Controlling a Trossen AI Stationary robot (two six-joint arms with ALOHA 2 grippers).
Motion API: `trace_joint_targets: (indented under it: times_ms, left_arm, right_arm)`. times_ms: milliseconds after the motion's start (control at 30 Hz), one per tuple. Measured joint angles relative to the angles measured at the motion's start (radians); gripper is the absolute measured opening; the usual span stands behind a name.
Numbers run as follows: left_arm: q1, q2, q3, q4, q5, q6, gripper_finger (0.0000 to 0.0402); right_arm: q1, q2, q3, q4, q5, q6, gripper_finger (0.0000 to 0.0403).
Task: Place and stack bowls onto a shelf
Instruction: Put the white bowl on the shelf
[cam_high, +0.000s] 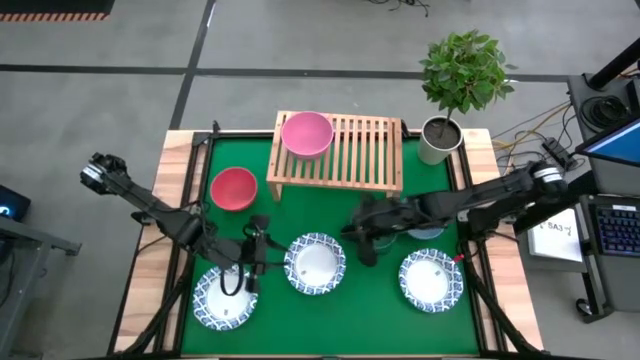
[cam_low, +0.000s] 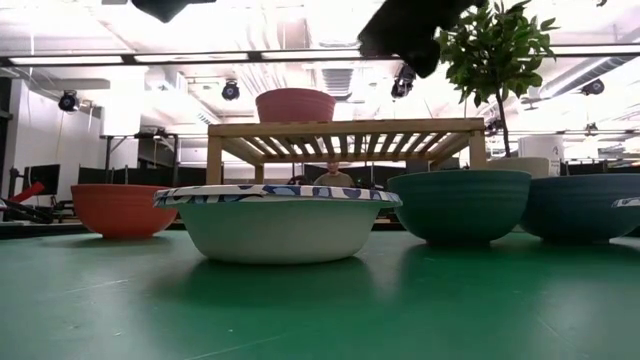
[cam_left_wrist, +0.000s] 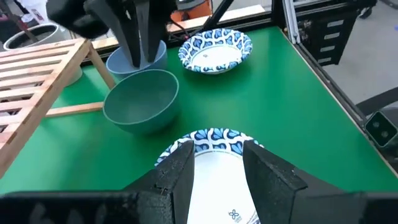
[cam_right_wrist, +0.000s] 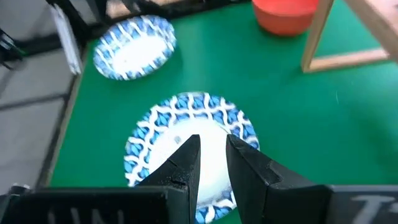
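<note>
The light-wood shelf (cam_high: 350, 150) stands at the table's far side with the pink bowl (cam_high: 307, 133) on its slats. On the green mat rest the red bowl (cam_high: 233, 188), three white blue-rimmed bowls (cam_high: 225, 297) (cam_high: 315, 263) (cam_high: 430, 278), and the teal bowl (cam_left_wrist: 142, 99) next to the blue bowl (cam_left_wrist: 134, 59). My left gripper (cam_left_wrist: 214, 165) hovers open beside the middle white bowl (cam_left_wrist: 211, 149), touching nothing. My right gripper (cam_right_wrist: 211, 152) hangs in the air over that bowl's (cam_right_wrist: 189, 130) right side, open by a narrow gap, next to the teal bowl.
A grey pot with a small tree (cam_high: 440, 138) stands at the table's far right corner, beside the shelf. The shelf's middle and right slats (cam_high: 365, 145) carry nothing. Open green mat (cam_high: 340, 320) lies along the near edge. A person shows far behind the shelf (cam_low: 333, 178).
</note>
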Motion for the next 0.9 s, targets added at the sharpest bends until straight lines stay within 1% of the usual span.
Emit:
trace_joint_targets:
  times_ms: [167, 300, 400, 567, 667, 767, 900]
  left_arm:
    - [-0.010, 0.000, -0.001, -0.042, 0.002, -0.031, 0.0120]
    - [-0.018, 0.002, -0.012, -0.086, 0.003, -0.065, 0.0120]
    - [-0.026, 0.002, -0.032, -0.111, 0.003, -0.085, 0.0120]
    - [-0.039, -0.028, -0.095, -0.113, -0.013, -0.089, 0.0120]
    - [-0.040, -0.066, -0.132, -0.096, -0.042, -0.102, 0.0120]
    - [-0.044, -0.116, -0.169, -0.072, -0.066, -0.104, 0.0120]
    - [-0.044, -0.193, -0.221, -0.017, -0.069, -0.096, 0.0120]
  right_arm:
    - [0.007, 0.150, 0.174, -0.191, 0.066, 0.000, 0.0068]
    - [0.006, 0.257, 0.287, -0.302, 0.068, -0.001, 0.0068]
    - [0.006, 0.326, 0.347, -0.338, 0.068, -0.001, 0.0068]
    - [0.006, 0.412, 0.413, -0.369, 0.068, -0.036, 0.0068]
    - [0.005, 0.445, 0.435, -0.367, 0.068, -0.058, 0.0068]
    - [-0.005, 0.469, 0.452, -0.367, 0.066, -0.040, 0.0069]
    - [-0.019, 0.482, 0.454, -0.376, 0.066, -0.005, 0.0095]
